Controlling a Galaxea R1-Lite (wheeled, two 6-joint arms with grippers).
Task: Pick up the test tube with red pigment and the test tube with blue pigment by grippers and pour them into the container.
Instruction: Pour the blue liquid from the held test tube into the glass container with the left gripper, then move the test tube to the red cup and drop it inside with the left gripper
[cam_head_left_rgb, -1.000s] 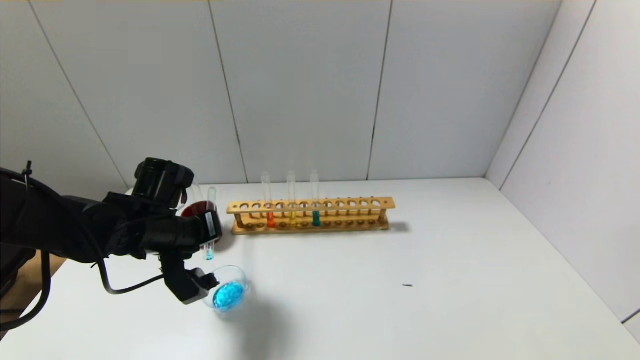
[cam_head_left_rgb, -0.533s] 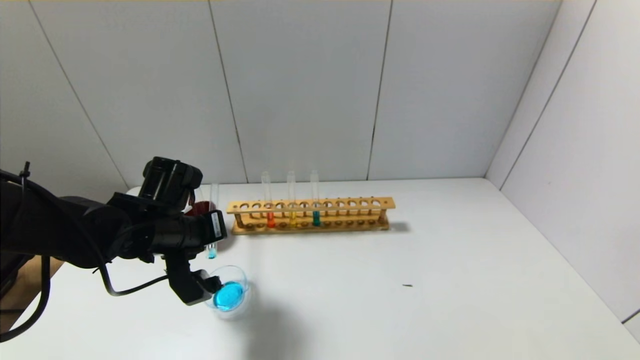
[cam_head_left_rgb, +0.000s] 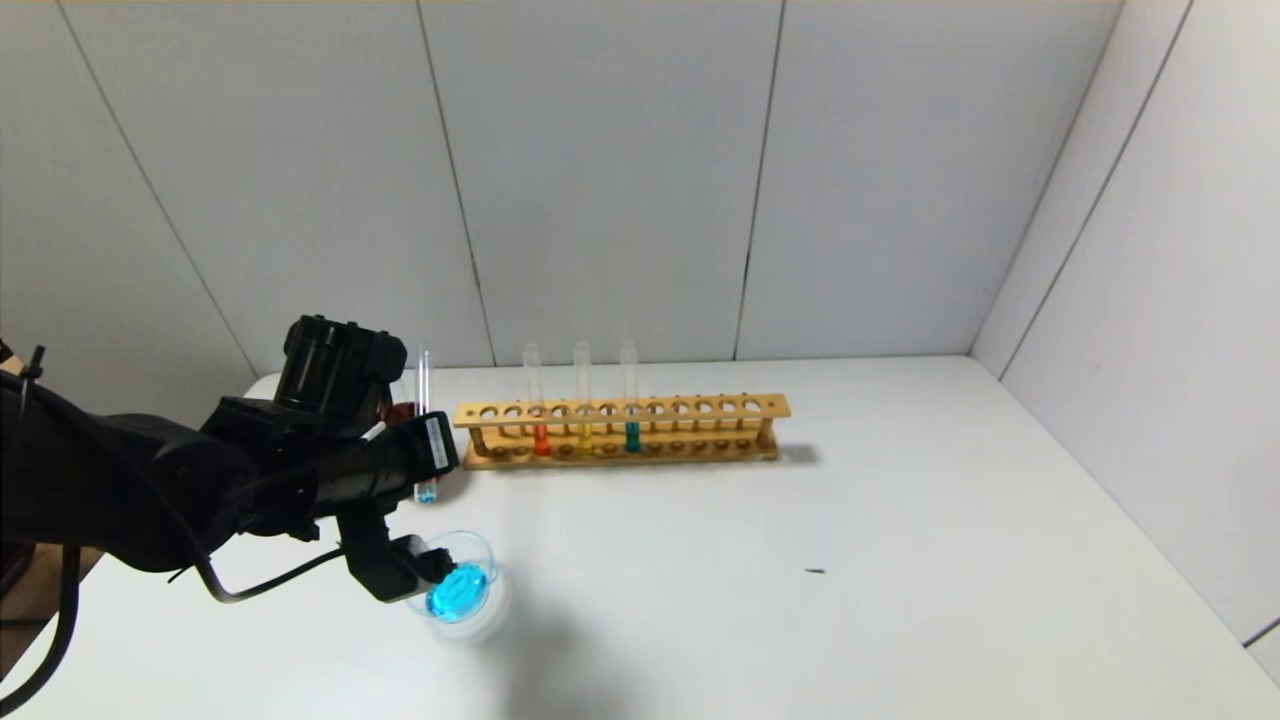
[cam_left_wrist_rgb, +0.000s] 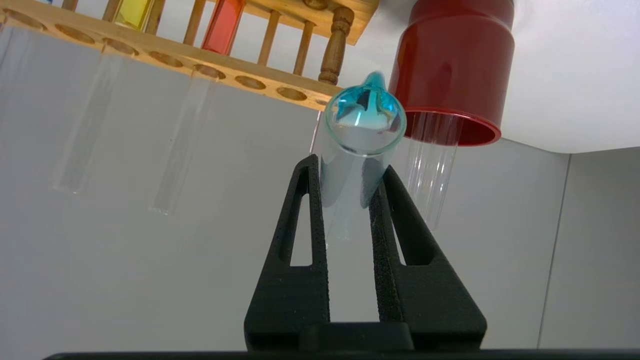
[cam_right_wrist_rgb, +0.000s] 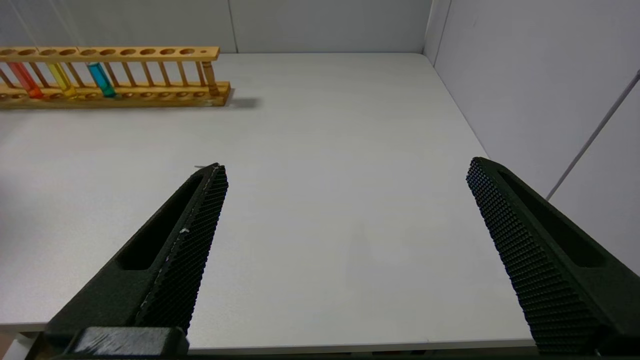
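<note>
My left gripper (cam_head_left_rgb: 420, 450) is shut on the test tube with blue pigment (cam_head_left_rgb: 425, 425) and holds it mouth-down above the table, left of the rack; a little cyan liquid sits at its mouth. In the left wrist view the tube (cam_left_wrist_rgb: 357, 145) stands between the two black fingers (cam_left_wrist_rgb: 312, 210). The container (cam_head_left_rgb: 458, 588), a shallow clear dish holding blue liquid, lies on the table below and nearer than the gripper. The test tube with red pigment (cam_head_left_rgb: 540, 405) stands in the wooden rack (cam_head_left_rgb: 700, 408). My right gripper (cam_right_wrist_rgb: 345, 172) is open and empty over the near right table.
The rack also holds a yellow tube (cam_head_left_rgb: 584, 400) and a teal-green tube (cam_head_left_rgb: 631, 400). A dark red cup (cam_left_wrist_rgb: 452, 65) with a clear tube in it stands behind my left gripper. White walls close the back and right.
My left gripper has lifted the blue tube upward and slightly toward the rack, keeping it mouth-down. The dish and the rack have not moved.
</note>
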